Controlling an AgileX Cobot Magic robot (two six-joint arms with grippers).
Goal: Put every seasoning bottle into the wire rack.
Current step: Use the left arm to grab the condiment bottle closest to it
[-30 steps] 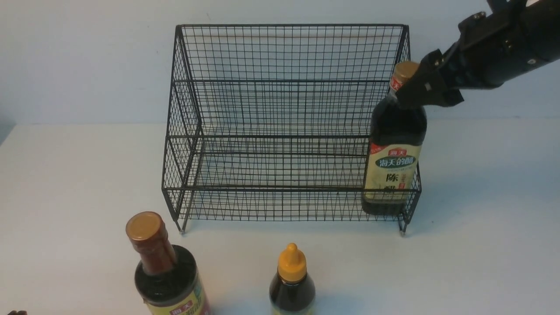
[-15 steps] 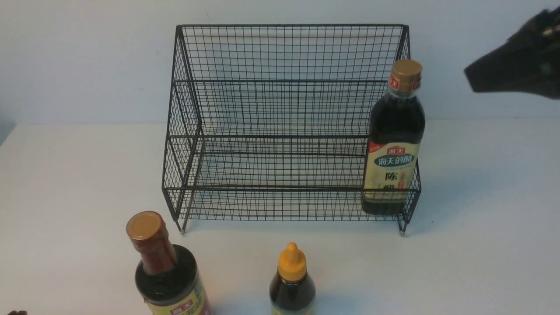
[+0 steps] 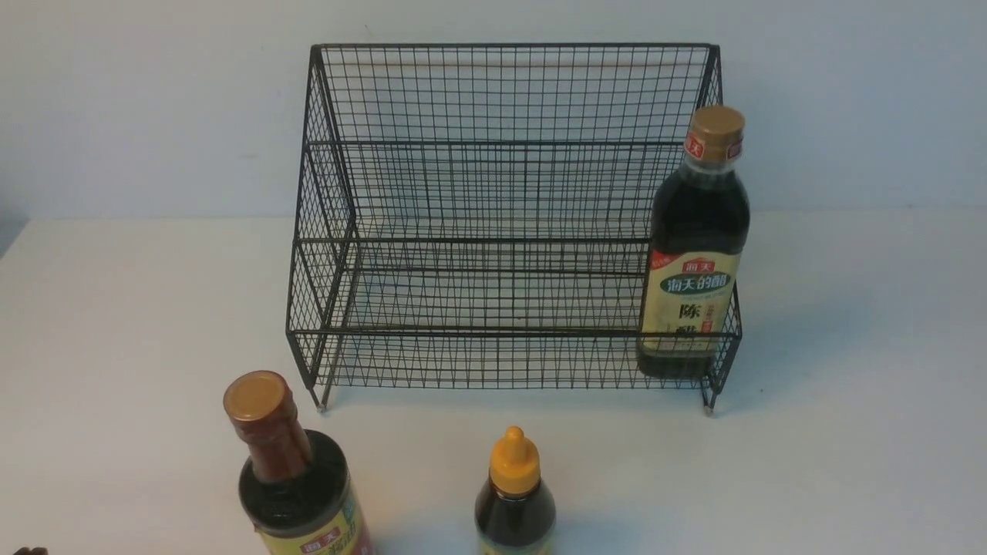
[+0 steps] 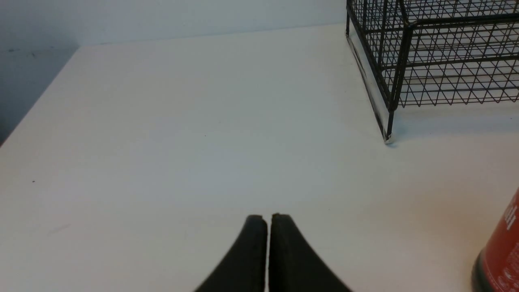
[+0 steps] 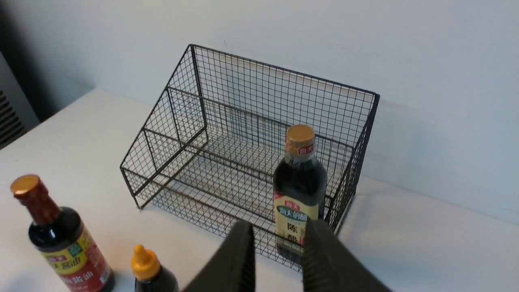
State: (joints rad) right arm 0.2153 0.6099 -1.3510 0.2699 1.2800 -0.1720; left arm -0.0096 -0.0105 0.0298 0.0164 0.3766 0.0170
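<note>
The black wire rack point(image 3: 501, 216) stands at the back of the white table. The cream-green-labelled bottle point(image 3: 698, 247) stands upright in the rack's lower tier at its right end; it also shows in the right wrist view point(image 5: 299, 190). The red-necked gold-capped bottle point(image 3: 289, 470) and the small yellow-nozzle bottle point(image 3: 514, 497) stand on the table in front of the rack. My right gripper point(image 5: 279, 231) is open and empty, drawn back from the rack and out of the front view. My left gripper point(image 4: 267, 219) is shut and empty above bare table, left of the rack point(image 4: 438, 61).
A pale wall runs close behind the rack. The table's left edge point(image 4: 36, 109) shows in the left wrist view. The red-labelled bottle's side point(image 4: 500, 251) shows to the right of my left gripper.
My right gripper let go of the cream-green-labelled bottle's neck and pulled back to the right, out of the front view. The bottle stays upright in the rack.
</note>
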